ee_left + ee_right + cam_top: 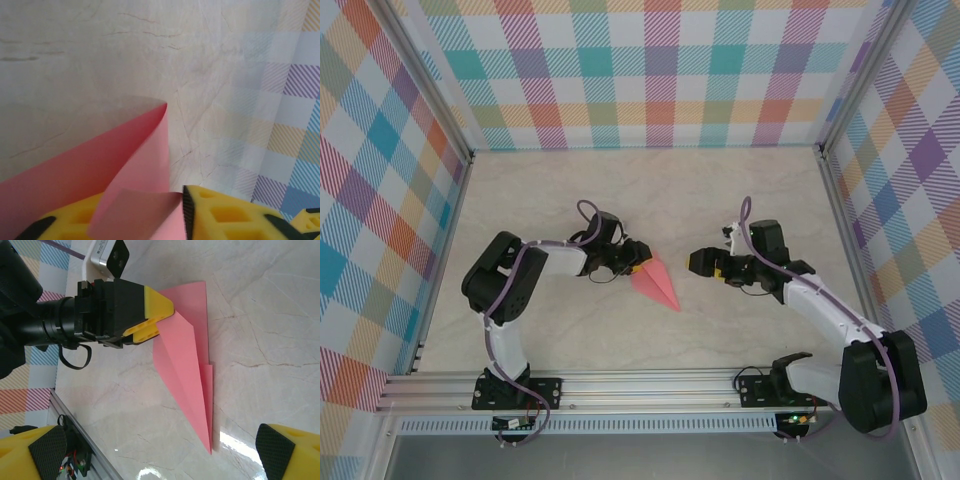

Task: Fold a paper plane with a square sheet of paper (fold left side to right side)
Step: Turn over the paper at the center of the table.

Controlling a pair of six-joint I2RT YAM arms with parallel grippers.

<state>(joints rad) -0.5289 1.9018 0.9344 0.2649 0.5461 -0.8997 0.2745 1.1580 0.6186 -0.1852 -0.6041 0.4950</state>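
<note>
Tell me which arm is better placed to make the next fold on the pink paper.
Left, probably: the left gripper is closing on the wide end of the paper plane, lifting a flap. The right gripper hangs open, apart from the paper.

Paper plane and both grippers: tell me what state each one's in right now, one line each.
paper plane: folded into a narrow pointed dart, lying on the table, wide end between closing fingers, tip free.
left gripper: closing on the paper plane's wide end.
right gripper: open, holding nothing, apart from the paper plane.
</note>
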